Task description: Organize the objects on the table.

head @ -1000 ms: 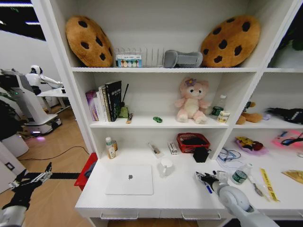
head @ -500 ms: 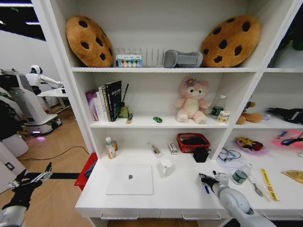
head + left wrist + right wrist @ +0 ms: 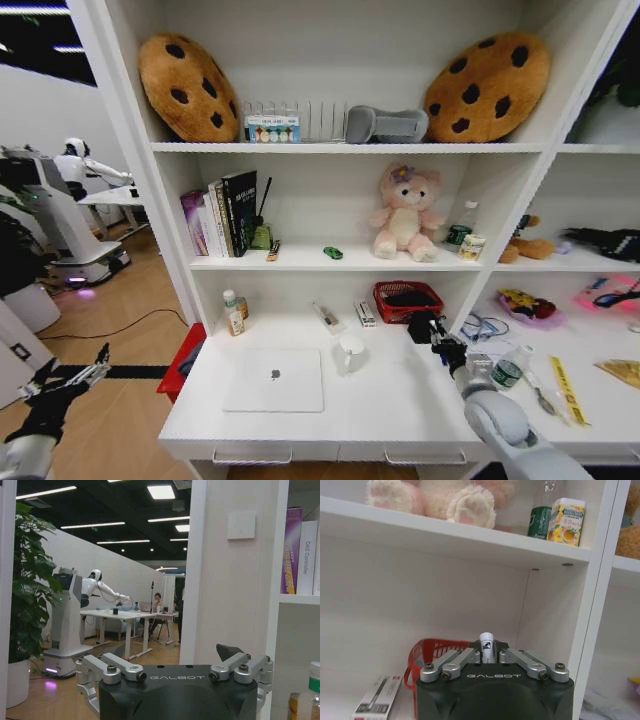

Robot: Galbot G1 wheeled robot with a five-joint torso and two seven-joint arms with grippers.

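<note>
My right gripper (image 3: pixel 443 348) hangs over the right part of the white table (image 3: pixel 385 405), just beside a black holder (image 3: pixel 424 327). It is shut on a pen (image 3: pixel 486 646), whose white end stands up between the fingers in the right wrist view. The silver laptop (image 3: pixel 273 380) lies closed at the table's front left. A small green object (image 3: pixel 333 253) rests on the shelf above. My left gripper (image 3: pixel 72 380) is parked low at the far left, off the table, with its fingers (image 3: pixel 122 667) spread open.
A white mug (image 3: pixel 350 352) stands right of the laptop. A red basket (image 3: pixel 407 300), a small box (image 3: pixel 365 313) and a bottle (image 3: pixel 233 313) line the back of the table. A water bottle (image 3: pixel 508 369) stands to the right. A shelf board hangs low overhead.
My right gripper has risen from the table's front right and moved back toward the black holder, carrying the pen. The left arm has stayed still.
</note>
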